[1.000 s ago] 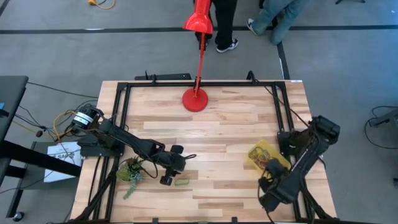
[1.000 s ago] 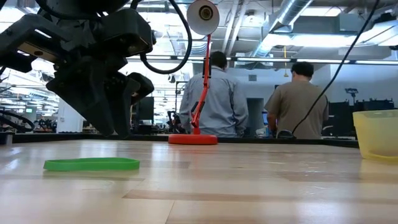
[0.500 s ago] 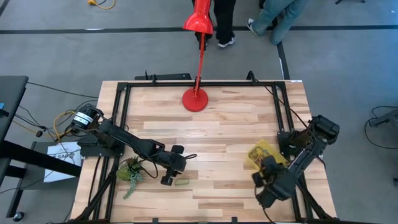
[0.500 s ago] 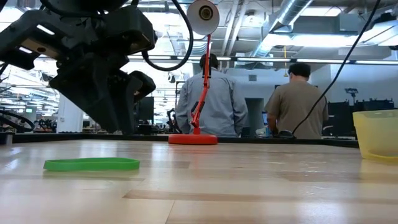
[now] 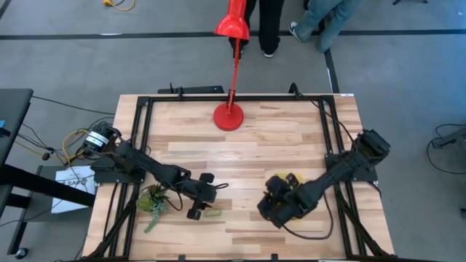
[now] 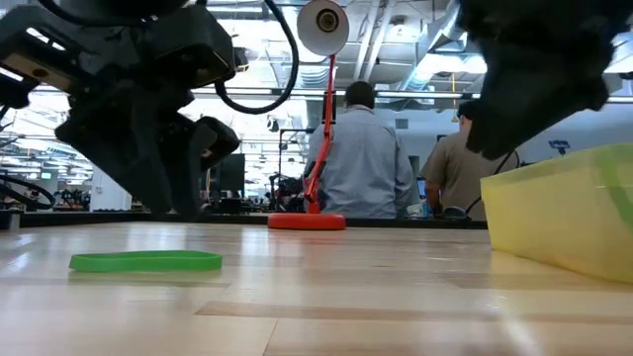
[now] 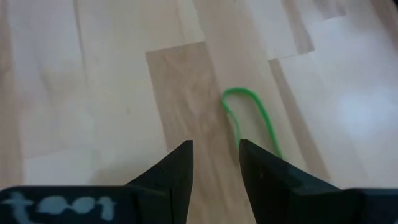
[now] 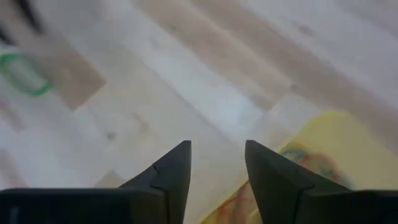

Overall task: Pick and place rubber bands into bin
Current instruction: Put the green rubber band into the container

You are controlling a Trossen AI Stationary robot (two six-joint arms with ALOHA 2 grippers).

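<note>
A green rubber band (image 5: 212, 213) lies flat on the wooden table, also in the low view (image 6: 146, 261) and the left wrist view (image 7: 252, 118). My left gripper (image 5: 202, 203) is open just left of it, low over the table, fingers pointing toward it. The yellow bin (image 5: 285, 179) holds several coloured bands (image 8: 301, 158) and is mostly hidden under my right arm; it looms at the right of the low view (image 6: 564, 218). My right gripper (image 5: 271, 207) is open at the bin's left end, and the green band shows far ahead of it (image 8: 22, 74). My right gripper stands over the bin's near-left edge (image 8: 292, 155), with one finger (image 8: 273, 174) in front of the bin's wall. The finger hides the place, so I cannot tell whether it touches the bin. My left gripper touches nothing.
A small green plant (image 5: 154, 200) lies just left of my left gripper. A red lamp base (image 5: 228, 116) stands at the far middle of the table. Two people stand beyond the far edge (image 6: 361, 158). Bare wood lies between the two grippers.
My right gripper has swung from the table's near right corner toward the left, to the middle of the near half. The bin has slid leftward with it and now shows larger and farther left in the low view.
</note>
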